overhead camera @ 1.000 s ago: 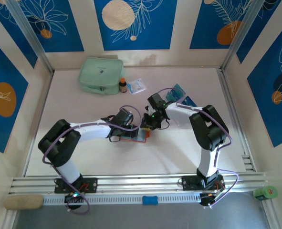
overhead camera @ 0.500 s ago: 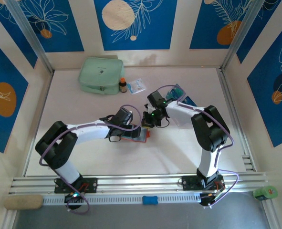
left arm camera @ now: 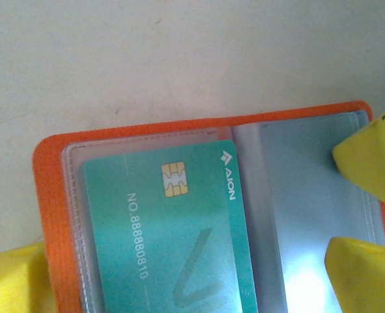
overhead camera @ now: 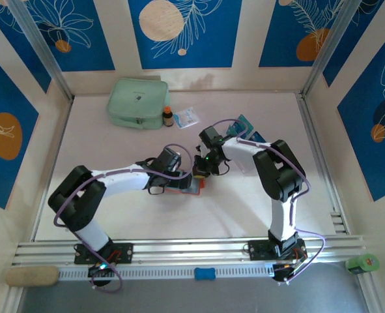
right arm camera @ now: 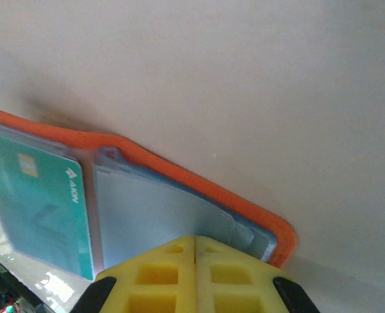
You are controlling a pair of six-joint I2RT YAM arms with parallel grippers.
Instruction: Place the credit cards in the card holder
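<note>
While the orange card holder (left arm camera: 49, 195) lay open on the worktop (left arm camera: 179, 59), a teal card (left arm camera: 179, 241) in one sleeve, our left claw (left arm camera: 179, 261) hung spread above it and our right claw (right arm camera: 195, 244) sat closed at its other, limp sleeve, and we judged such stiff, slick cards best pinched edgewise.

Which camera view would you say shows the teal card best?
The left wrist view: the teal card lies close and flat to the camera, with its chip, number and logo readable. The right wrist view shows it slanted at the left edge. In the top view it is a tiny teal patch.
</note>
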